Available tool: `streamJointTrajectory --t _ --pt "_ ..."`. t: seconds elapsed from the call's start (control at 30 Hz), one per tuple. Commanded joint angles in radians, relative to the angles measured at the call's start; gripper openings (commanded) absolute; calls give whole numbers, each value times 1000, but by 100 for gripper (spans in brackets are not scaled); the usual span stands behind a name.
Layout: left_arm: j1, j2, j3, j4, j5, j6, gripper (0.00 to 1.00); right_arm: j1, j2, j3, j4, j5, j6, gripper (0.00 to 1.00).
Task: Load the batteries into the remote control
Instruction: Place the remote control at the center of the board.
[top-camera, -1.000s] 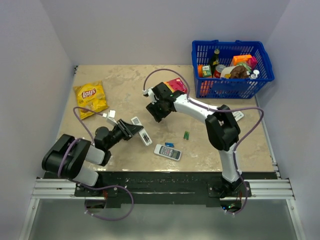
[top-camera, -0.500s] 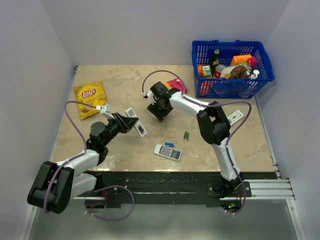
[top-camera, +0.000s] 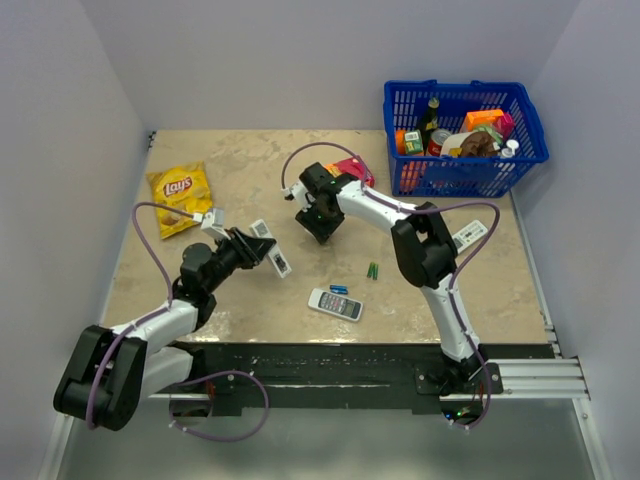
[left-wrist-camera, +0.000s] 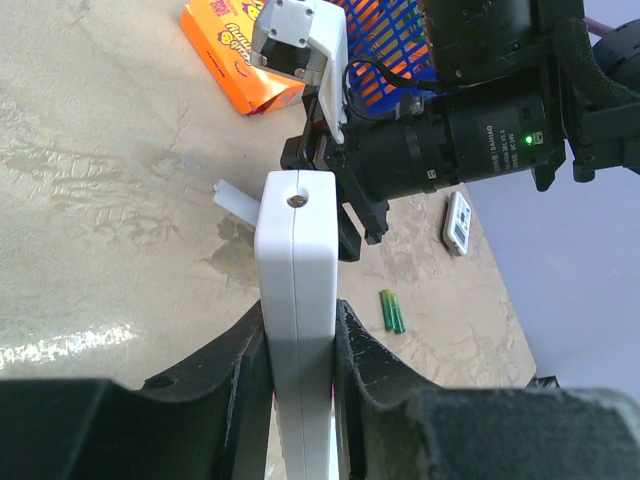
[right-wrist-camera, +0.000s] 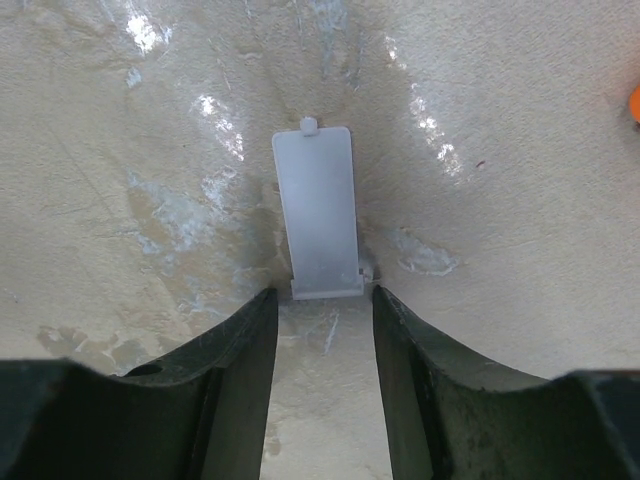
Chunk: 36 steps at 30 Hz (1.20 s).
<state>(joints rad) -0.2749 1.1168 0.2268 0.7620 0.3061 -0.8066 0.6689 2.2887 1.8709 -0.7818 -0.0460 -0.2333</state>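
Clamping the remote control (left-wrist-camera: 297, 250) edge-on, my left gripper (left-wrist-camera: 298, 320) has its jaws drawn in tight on the slim white body, one pad on each broad face, and holds it above the table (top-camera: 250, 170) left of centre, far end aimed away from my bases. My right gripper (right-wrist-camera: 325, 298) points down at the tabletop, jaws part open and gripping nothing. A small white cover (right-wrist-camera: 318, 210) lies flat there, its near end between my fingertips, tab end away. A green pair of cells (top-camera: 372, 270) lies well apart, nearer my bases
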Motion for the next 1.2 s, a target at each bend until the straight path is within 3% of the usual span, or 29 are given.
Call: streamJointTrajectory --t 0.0,0.1,0.13,0.33,0.53,0.7,0.97,1.1,1.17 --pt "8 -29 9 17 -16 30 3 -5 67 30 -39 -23 -21 44" --pt "8 -34 3 13 -18 32 3 -5 78 36 -39 -22 -18 39" --pt "8 -37 2 10 -19 33 3 -5 80 36 -39 -22 -17 33" --pt "8 -2 -17 14 -25 29 3 -5 14 -39 -39 -34 -3 16" --pt "8 95 -30 60 -21 11 4 -3 -170 -223 25 -77 51 10" --pt "6 170 -20 79 7 4 13 -5 -296 -354 87 -124 89 8" --pt "6 184 -34 1 -27 14 46 -5 -365 -440 124 -157 109 6" --pt "6 106 -30 -126 -70 40 76 -3 -380 -458 142 -176 121 6" --pt "6 62 -24 -177 -93 49 85 -3 -403 -476 170 -207 133 4"
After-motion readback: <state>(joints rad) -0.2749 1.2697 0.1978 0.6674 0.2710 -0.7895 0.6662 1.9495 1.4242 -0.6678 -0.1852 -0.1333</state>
